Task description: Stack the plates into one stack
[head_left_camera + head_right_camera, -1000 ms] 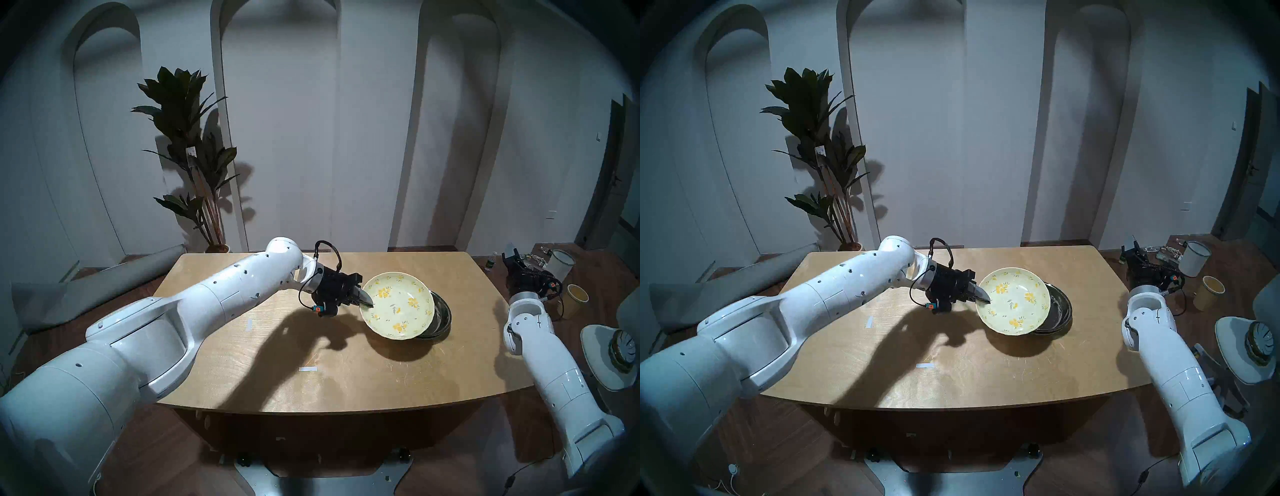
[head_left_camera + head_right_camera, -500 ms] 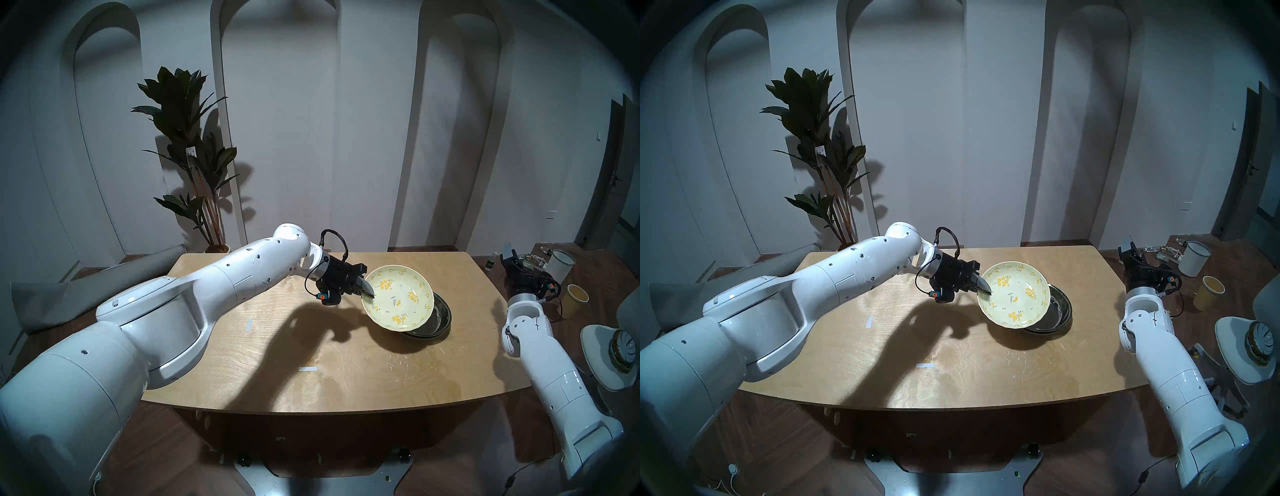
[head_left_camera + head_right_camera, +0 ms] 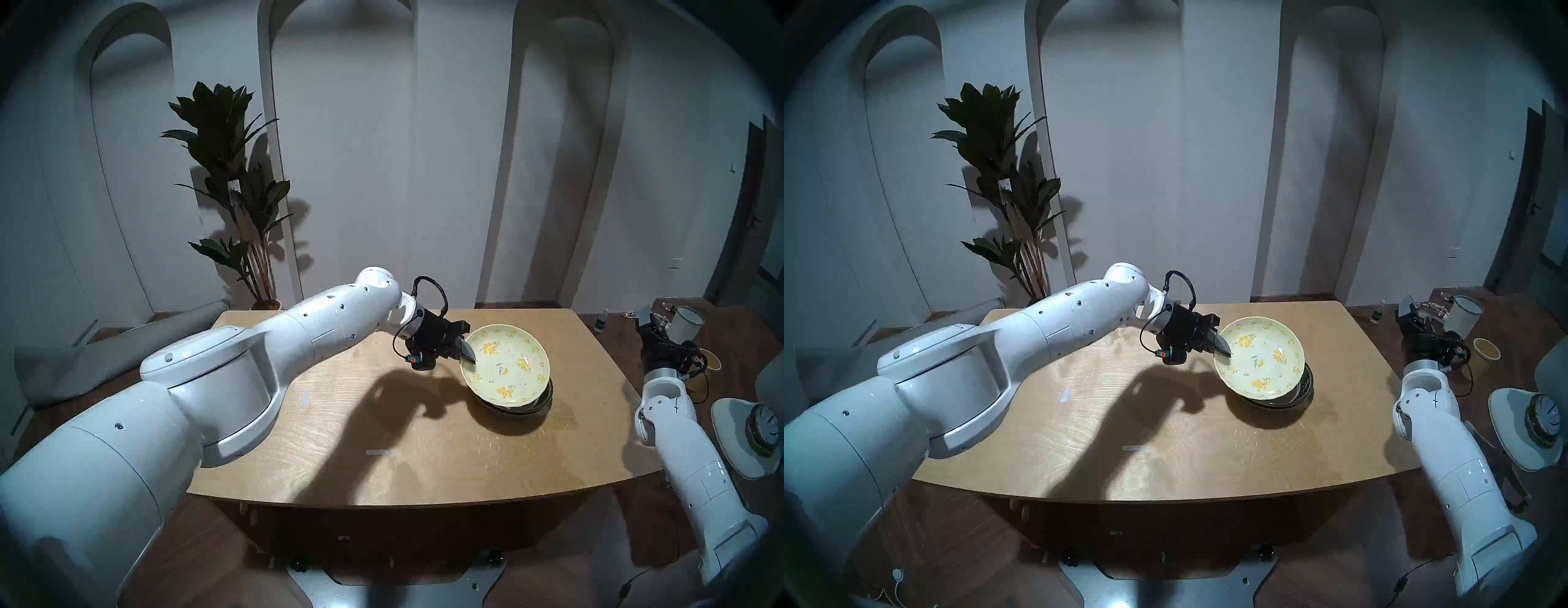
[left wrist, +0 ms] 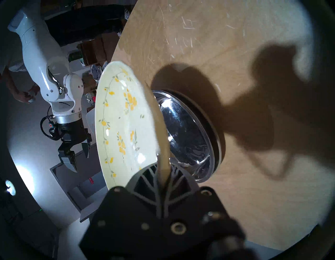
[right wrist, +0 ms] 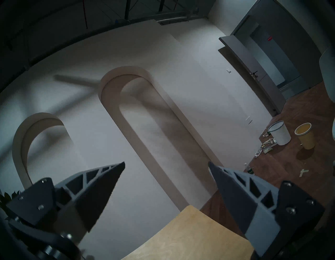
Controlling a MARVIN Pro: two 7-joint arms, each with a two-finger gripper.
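Observation:
My left gripper point(image 3: 469, 358) is shut on the left rim of the pale yellow floral plate point(image 3: 507, 365). It holds the plate tilted, just above the shiny steel dish point(image 3: 541, 401) on the right part of the table point(image 3: 382, 475). In the left wrist view the fingers point(image 4: 145, 174) pinch the plate's rim point(image 4: 163, 145), with the steel dish point(image 4: 190, 130) right behind it. A dark rim point(image 4: 218, 127) shows under the steel dish. The olive-beige plate is not identifiable. My right gripper point(image 5: 166, 164) is open and empty, raised off the table's right side point(image 3: 647, 316).
Two tape marks point(image 3: 377, 452) lie on the table's front and left part. A white bucket point(image 3: 687, 322), a yellow cup point(image 3: 708, 361) and a white chair point(image 3: 746, 437) stand on the floor at the right. A potted plant point(image 3: 237, 191) stands behind the table's left corner.
My left arm has carried the floral plate to the right, so it now covers most of the steel dish. My right arm has drawn further right, away from the table.

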